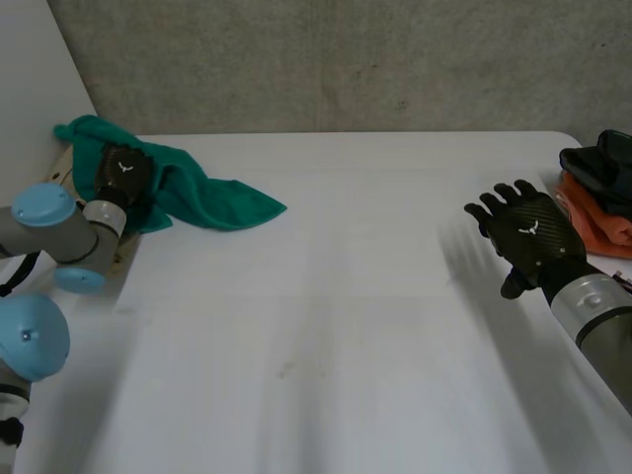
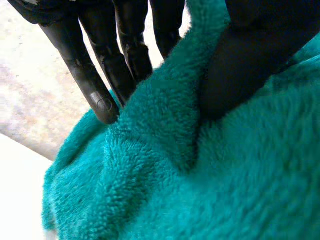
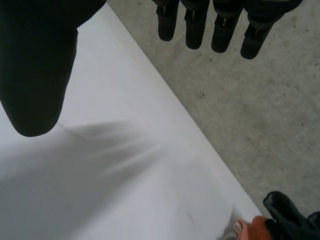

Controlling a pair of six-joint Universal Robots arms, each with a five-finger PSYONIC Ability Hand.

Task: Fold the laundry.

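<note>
The teal terry towel [image 1: 212,197] lies crumpled and unfolded near the far left corner of the white table [image 1: 346,296]. One end is bunched in a heap and a flatter tail trails toward the table's middle, while a raised ridge of its pile is pinched between the thumb and fingers of the left hand [image 1: 120,170]. At the table's right edge a black cloth [image 1: 602,163] sits heaped on an orange cloth [image 1: 597,222], both rumpled.
</note>
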